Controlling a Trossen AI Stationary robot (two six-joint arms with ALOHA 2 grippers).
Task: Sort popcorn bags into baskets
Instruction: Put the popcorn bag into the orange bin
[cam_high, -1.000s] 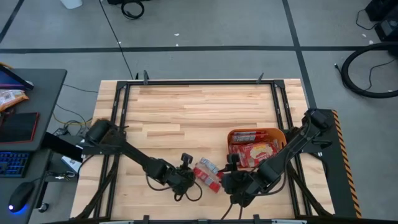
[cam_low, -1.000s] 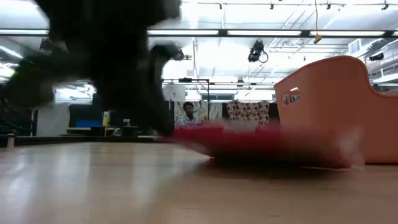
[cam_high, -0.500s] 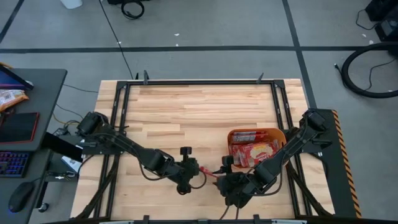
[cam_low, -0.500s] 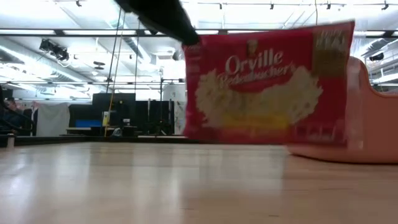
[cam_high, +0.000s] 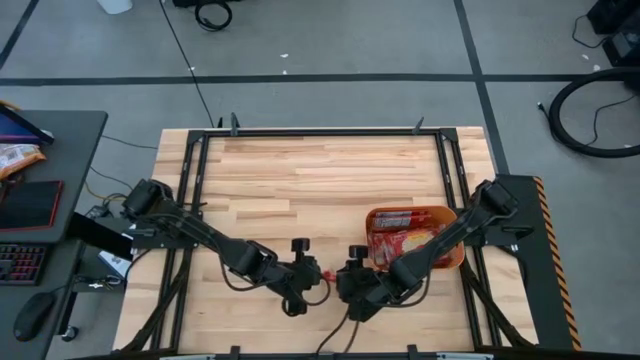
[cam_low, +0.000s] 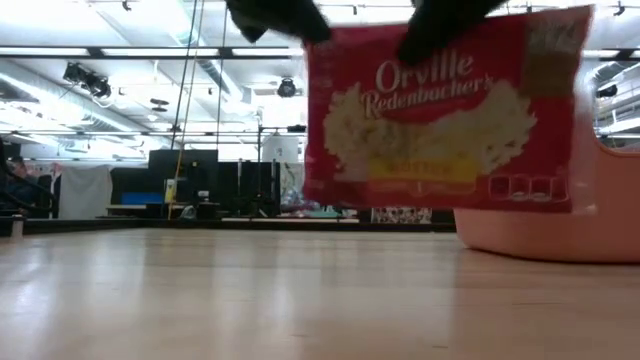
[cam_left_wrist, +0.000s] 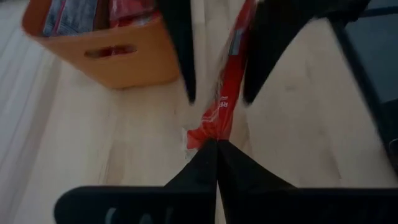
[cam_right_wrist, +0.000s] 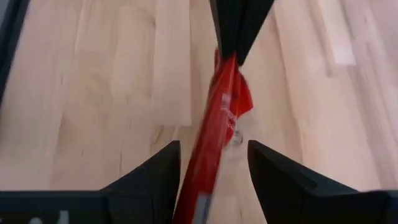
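Observation:
One red popcorn bag (cam_low: 440, 120) hangs upright above the table's near middle, showing edge-on as a thin red strip in both wrist views (cam_left_wrist: 227, 106) (cam_right_wrist: 217, 118). My left gripper (cam_high: 318, 272) (cam_left_wrist: 216, 144) is shut on it. My right gripper (cam_high: 347, 277) (cam_right_wrist: 214, 168) is open. Its fingers (cam_left_wrist: 180, 56) stand on either side of the bag without touching it. The orange basket (cam_high: 452, 214) (cam_low: 610, 180) (cam_left_wrist: 124, 59) sits on the table's right side with several red packets inside. My left gripper pinches the bag's end (cam_left_wrist: 216, 132) between its two fingers, at the upper corner (cam_low: 312, 45) toward the table's left. The fingers come slanting down from the table's left. The bag hangs upright, lifted clear of the table.
Bare wood covers the far half of the table (cam_high: 320, 170). Black frame rails (cam_high: 190, 180) run along the table's left and right edges. A desk at the left carries a keyboard and an orange snack bag (cam_high: 15, 155).
The bag lay flat on the table a second ago. My left gripper took hold of it and raised it until it hangs upright and clear. My right gripper moved toward the table's left, and its open fingers now stand around the bag.

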